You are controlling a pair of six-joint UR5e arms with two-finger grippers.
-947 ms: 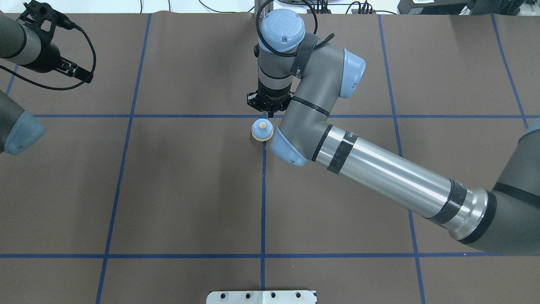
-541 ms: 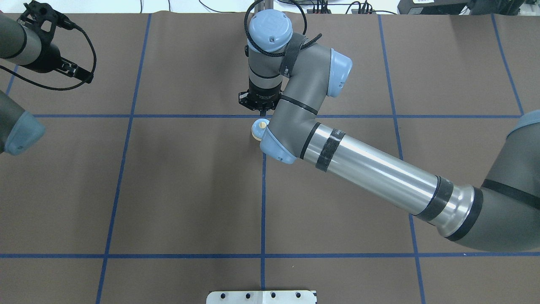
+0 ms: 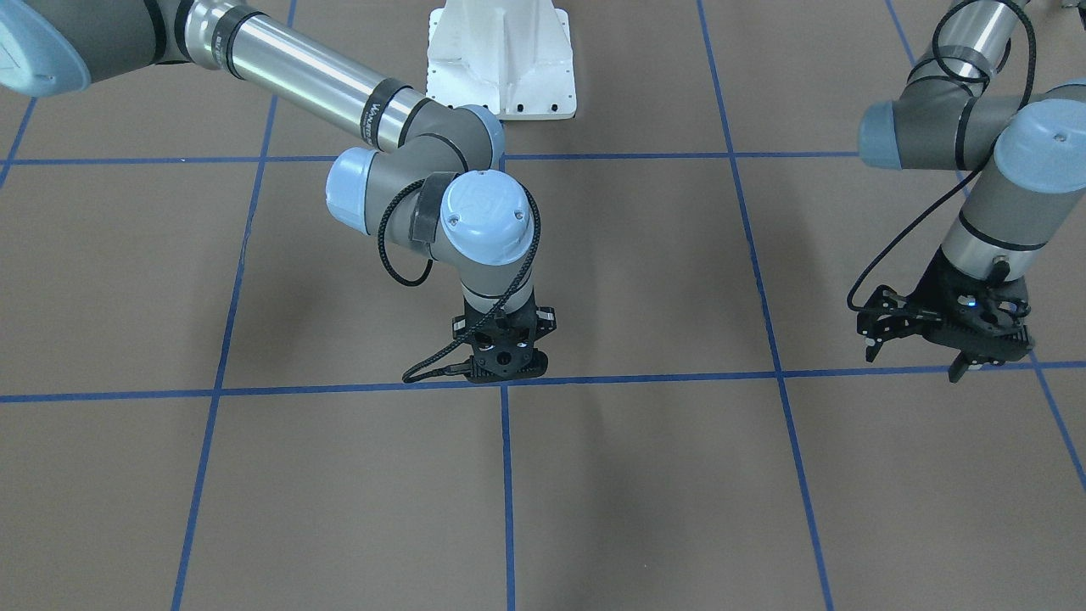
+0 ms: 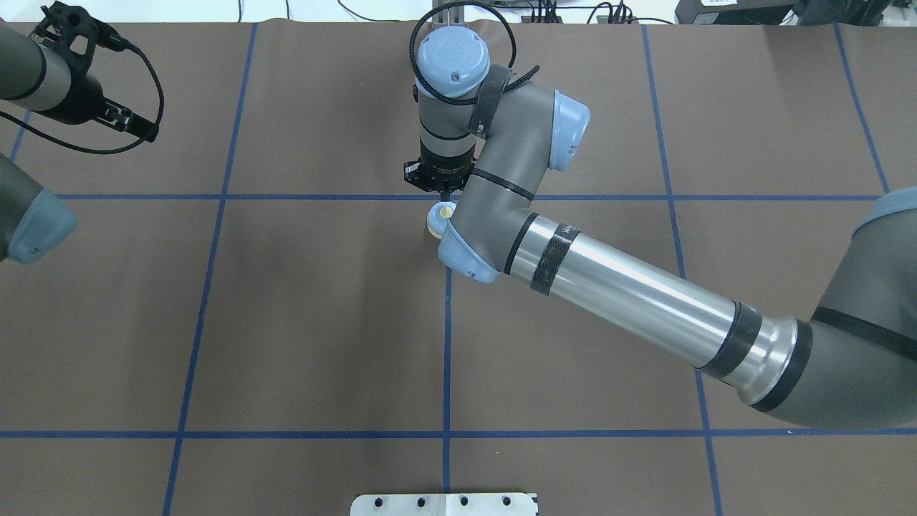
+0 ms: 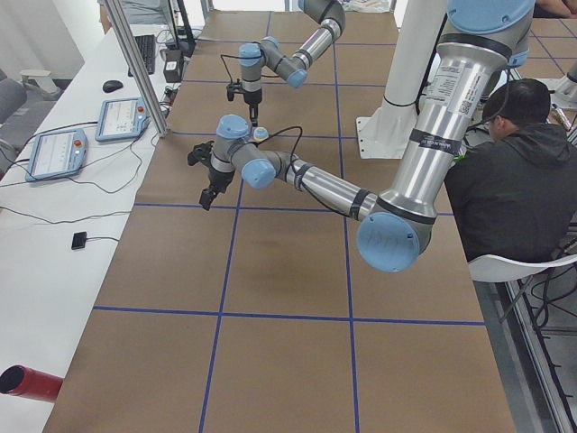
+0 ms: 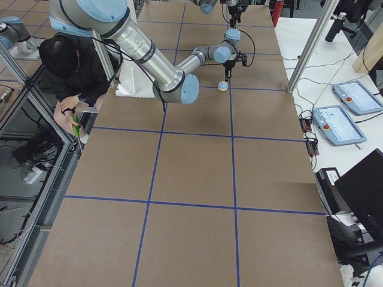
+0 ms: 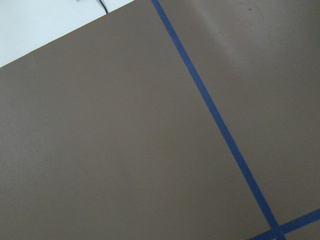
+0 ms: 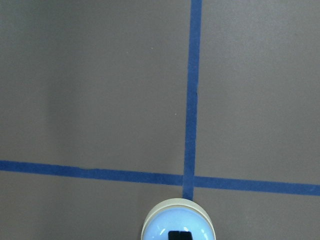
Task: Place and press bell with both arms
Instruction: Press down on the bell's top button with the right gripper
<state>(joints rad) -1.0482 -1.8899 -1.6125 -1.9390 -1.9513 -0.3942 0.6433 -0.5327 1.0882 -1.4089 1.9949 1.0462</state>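
The light-blue bell [image 4: 435,215] with its cream button stands on the brown table at the crossing of two blue tape lines, half hidden under my right arm's elbow. It also shows in the right side view [image 6: 222,86]. My right gripper [image 4: 445,193] points straight down with its jaws shut. In the right wrist view its black fingertip [image 8: 180,235] lies over the top of the bell [image 8: 160,225]. I cannot tell whether it touches the bell. In the front view my right gripper [image 3: 502,365] hides the bell. My left gripper [image 3: 915,361] hangs open and empty far off to the side.
The white pedestal base [image 3: 501,59] stands at the robot's edge of the table. An operator [image 5: 505,171] sits beside it. Control tablets [image 6: 353,95] and cables lie on the white bench beyond the far table edge. A red cylinder [image 5: 27,383] lies there too.
My right arm has shifted slightly left in the overhead view. Its elbow now covers part of the bell and its gripper stands over the bell. The left arm has not moved.
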